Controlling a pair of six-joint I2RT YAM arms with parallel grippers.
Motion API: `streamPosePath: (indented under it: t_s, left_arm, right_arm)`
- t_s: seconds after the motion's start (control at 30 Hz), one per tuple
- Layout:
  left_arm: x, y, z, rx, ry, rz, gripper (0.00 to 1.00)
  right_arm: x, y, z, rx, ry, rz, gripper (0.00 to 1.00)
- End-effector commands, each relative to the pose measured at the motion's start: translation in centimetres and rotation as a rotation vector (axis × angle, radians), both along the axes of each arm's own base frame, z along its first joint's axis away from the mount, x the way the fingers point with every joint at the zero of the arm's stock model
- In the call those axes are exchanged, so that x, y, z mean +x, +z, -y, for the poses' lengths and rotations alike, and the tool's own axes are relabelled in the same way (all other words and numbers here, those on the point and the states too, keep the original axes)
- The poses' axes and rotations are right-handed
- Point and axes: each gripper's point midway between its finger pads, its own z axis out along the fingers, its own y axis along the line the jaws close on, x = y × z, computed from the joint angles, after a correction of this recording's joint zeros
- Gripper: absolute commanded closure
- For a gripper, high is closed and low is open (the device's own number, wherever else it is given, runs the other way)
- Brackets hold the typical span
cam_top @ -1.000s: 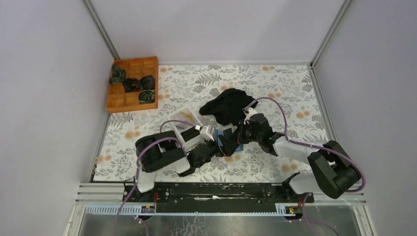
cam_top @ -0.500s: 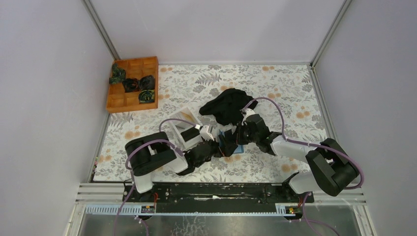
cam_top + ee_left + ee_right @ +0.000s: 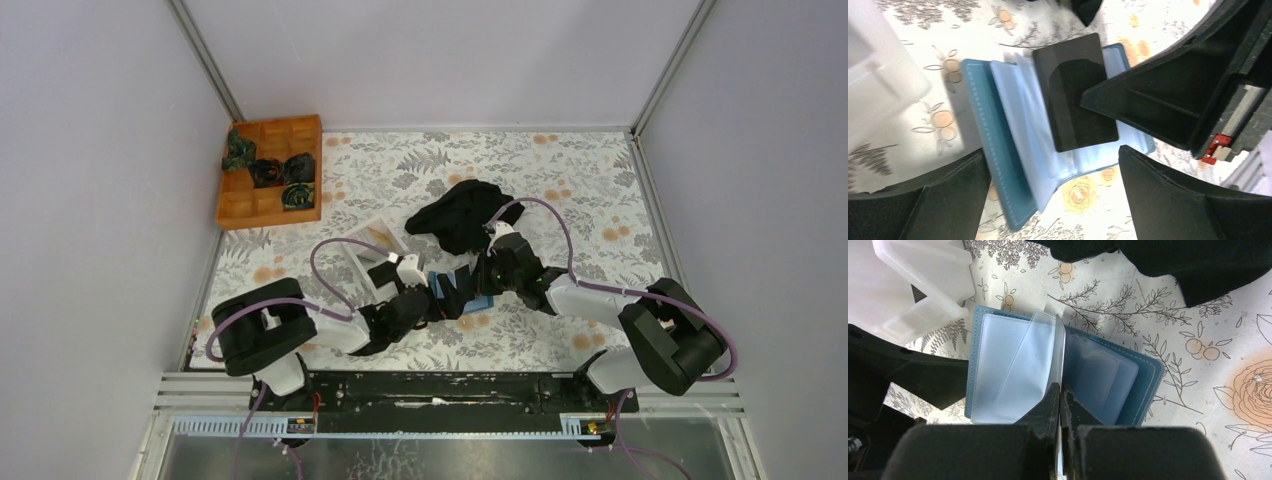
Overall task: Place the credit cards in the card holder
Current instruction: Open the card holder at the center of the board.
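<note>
Over the card holder (image 3: 1098, 375), my right gripper (image 3: 1060, 390) edge-pinches the black card (image 3: 1073, 100), stiff, likely slippery; left gripper (image 3: 1052, 150) gapes.

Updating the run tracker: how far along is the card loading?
Done: the card holder lies open, its sleeves looking empty. In hand: the right gripper is shut on the black card, apparently by one edge, over the sleeves but not seated; the left gripper is open, a finger each side of the holder. Left: slide it in, then any other cards; none clearly visible.
</note>
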Motion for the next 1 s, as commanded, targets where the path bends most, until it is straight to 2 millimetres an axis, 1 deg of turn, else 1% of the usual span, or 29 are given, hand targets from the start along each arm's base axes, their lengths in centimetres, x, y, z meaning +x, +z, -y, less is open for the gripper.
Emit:
streamPosePath:
  t_s: [0.0,0.07,0.17,0.23,0.37,0.53,0.63,0.7,0.83,0.97]
  left_arm:
    - [0.1,-0.4,-2.3,0.132,0.057,0.017,0.0]
    - [0.2,0.0,-2.9,0.183,0.078,0.03,0.0]
    - [0.5,0.8,-3.4,0.271,0.104,0.067,0.0]
    - [0.6,1.2,-3.2,0.33,0.108,0.089,0.0]
    - [0.4,1.4,-2.5,0.437,0.113,0.121,0.0]
    - [0.0,1.2,-2.3,0.556,0.141,0.152,0.03]
    - [-0.1,1.2,-2.5,0.608,0.159,0.163,0.11]
    - [-0.1,1.0,-3.1,0.641,0.176,0.161,0.12]
    - [0.0,0.5,-3.8,0.66,0.204,0.155,0.13]
    - [0.0,0.0,-4.0,0.671,0.213,0.156,0.16]
  right_arm:
    - [-1.3,-2.5,2.0,-0.147,0.014,-0.053,1.0]
    - [-1.4,-2.5,2.0,-0.155,0.017,-0.051,1.0]
    - [-1.5,-2.5,2.0,-0.164,0.019,-0.048,1.0]
    - [-1.5,-2.6,2.0,-0.168,0.02,-0.047,1.0]
    - [-1.5,-2.4,1.9,-0.175,0.024,-0.043,1.0]
    - [-1.5,-2.0,1.9,-0.177,0.025,-0.036,1.0]
    - [-1.6,-1.6,1.7,-0.172,0.031,-0.029,1.0]
    - [-1.6,-1.3,1.6,-0.17,0.036,-0.022,1.0]
    - [-1.6,-0.9,1.5,-0.171,0.041,-0.019,1.0]
    - [-1.8,-1.1,1.4,-0.177,0.052,-0.019,1.0]
